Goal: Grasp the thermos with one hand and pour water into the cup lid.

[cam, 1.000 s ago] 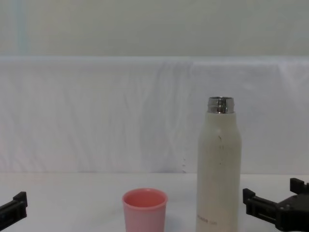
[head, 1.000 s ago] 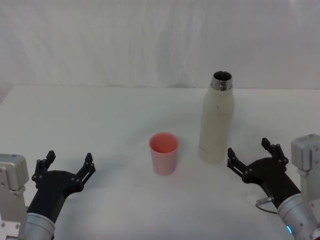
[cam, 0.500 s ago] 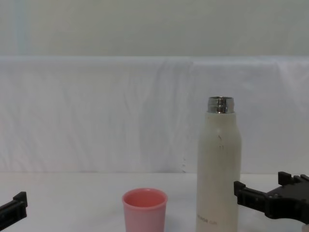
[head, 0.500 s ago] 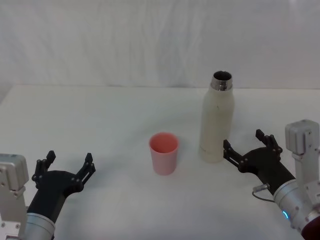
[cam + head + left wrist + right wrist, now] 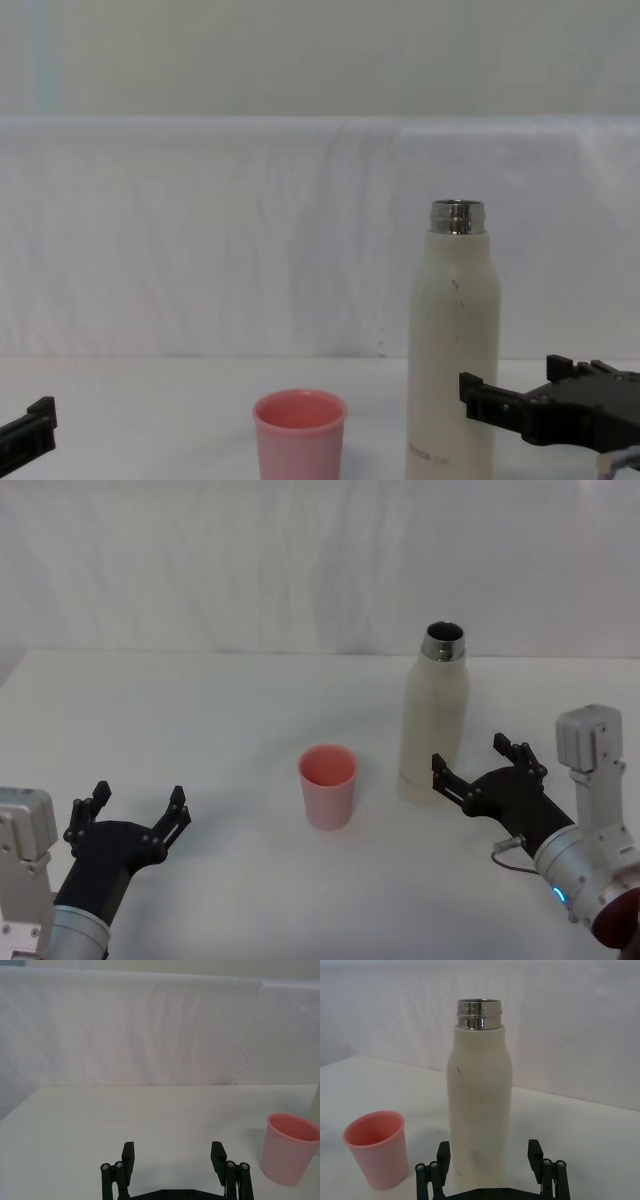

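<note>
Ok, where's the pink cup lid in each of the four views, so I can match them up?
Head view: cup lid sits near the middle of the table, to the left of the thermos.
Left wrist view: at the picture's lower right edge.
Right wrist view: lower left, beside the thermos.
Chest view: bottom centre.
Shared landmark: the thermos, standing upright next to the cup lid.

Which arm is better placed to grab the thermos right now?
The right. The right gripper is open, low beside the thermos; the left gripper sits beyond the cup lid.
</note>
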Robot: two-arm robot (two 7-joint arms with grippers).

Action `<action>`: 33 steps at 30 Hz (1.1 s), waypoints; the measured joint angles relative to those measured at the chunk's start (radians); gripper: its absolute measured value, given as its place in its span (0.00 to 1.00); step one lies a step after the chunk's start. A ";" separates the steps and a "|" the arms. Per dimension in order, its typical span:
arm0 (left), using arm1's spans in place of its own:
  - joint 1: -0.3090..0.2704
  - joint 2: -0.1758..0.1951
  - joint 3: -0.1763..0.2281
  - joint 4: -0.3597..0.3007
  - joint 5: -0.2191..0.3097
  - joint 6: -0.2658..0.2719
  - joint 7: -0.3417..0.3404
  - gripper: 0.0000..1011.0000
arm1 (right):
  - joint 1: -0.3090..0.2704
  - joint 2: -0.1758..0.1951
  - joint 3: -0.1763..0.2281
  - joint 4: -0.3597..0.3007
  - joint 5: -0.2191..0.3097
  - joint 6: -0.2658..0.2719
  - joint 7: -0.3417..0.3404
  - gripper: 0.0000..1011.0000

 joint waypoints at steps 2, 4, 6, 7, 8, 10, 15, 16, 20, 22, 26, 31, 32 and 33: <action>0.000 0.000 0.000 0.000 0.000 0.000 0.000 0.99 | 0.006 0.000 -0.005 0.004 0.002 0.001 0.000 0.99; 0.000 0.000 0.000 0.000 0.000 0.000 0.000 0.99 | 0.013 0.000 -0.011 0.008 0.003 0.002 0.000 0.99; 0.000 0.000 0.000 0.000 0.000 0.000 0.000 0.99 | 0.017 -0.001 -0.016 0.011 0.003 0.002 0.000 0.99; 0.000 0.000 0.000 0.000 0.000 0.000 0.000 0.99 | 0.020 -0.001 -0.020 0.013 0.003 0.003 0.000 0.99; 0.000 0.000 0.000 0.000 0.000 0.000 0.000 0.99 | 0.022 -0.002 -0.022 0.015 0.003 0.003 0.000 0.99; 0.000 0.000 0.000 0.000 0.000 0.000 0.000 0.99 | 0.028 -0.003 -0.026 0.019 0.003 0.004 -0.001 0.99; 0.000 0.000 0.000 0.000 0.000 0.000 0.000 0.99 | 0.041 -0.007 -0.031 0.026 0.003 0.007 -0.005 0.99; 0.000 0.000 0.000 0.000 0.000 0.000 0.000 0.99 | 0.044 -0.009 -0.032 0.028 0.004 0.008 -0.006 0.99; 0.000 0.000 0.000 0.000 0.000 0.000 0.000 0.99 | 0.051 -0.011 -0.034 0.033 0.005 0.011 -0.010 0.99; 0.000 0.000 0.000 0.000 0.000 0.000 0.000 0.99 | 0.056 -0.013 -0.035 0.035 0.005 0.012 -0.012 0.99; 0.000 0.000 0.000 0.000 0.000 0.000 0.000 0.99 | 0.063 -0.015 -0.036 0.040 0.007 0.013 -0.012 0.99; 0.000 0.000 0.000 0.000 0.000 0.000 0.000 0.99 | 0.077 -0.021 -0.038 0.052 0.008 0.013 -0.017 0.99; 0.000 0.000 0.000 0.000 0.000 0.000 0.000 0.99 | 0.081 -0.022 -0.038 0.056 0.008 0.013 -0.018 0.99; 0.000 0.000 0.000 0.000 0.000 0.000 0.000 0.99 | 0.083 -0.023 -0.039 0.058 0.008 0.013 -0.018 0.99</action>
